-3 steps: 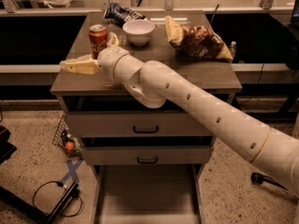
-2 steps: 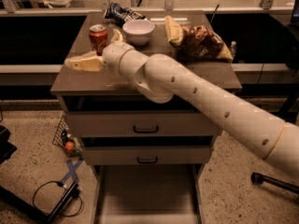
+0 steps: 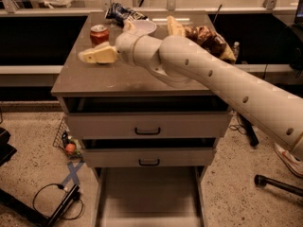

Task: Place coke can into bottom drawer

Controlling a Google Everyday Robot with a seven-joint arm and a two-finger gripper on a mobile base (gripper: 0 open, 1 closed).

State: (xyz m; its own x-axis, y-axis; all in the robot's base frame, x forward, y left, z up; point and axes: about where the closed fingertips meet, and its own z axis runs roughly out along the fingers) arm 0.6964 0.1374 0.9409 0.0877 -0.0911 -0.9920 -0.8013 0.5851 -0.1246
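Red coke can (image 3: 99,33) upright on cabinet top (image 3: 118,82), just behind gripper (image 3: 88,56); btm drawer (image 3: 149,195) open.

The cream gripper (image 3: 96,55), low over the left of the brown cabinet surface (image 3: 90,79), hides the foot of the small red coke can (image 3: 99,33) behind it, and the thick cream arm (image 3: 213,74) covers most of the white bowl (image 3: 146,26). The picture's lower edge cuts off the open grey-beige bottom drawer (image 3: 149,195).
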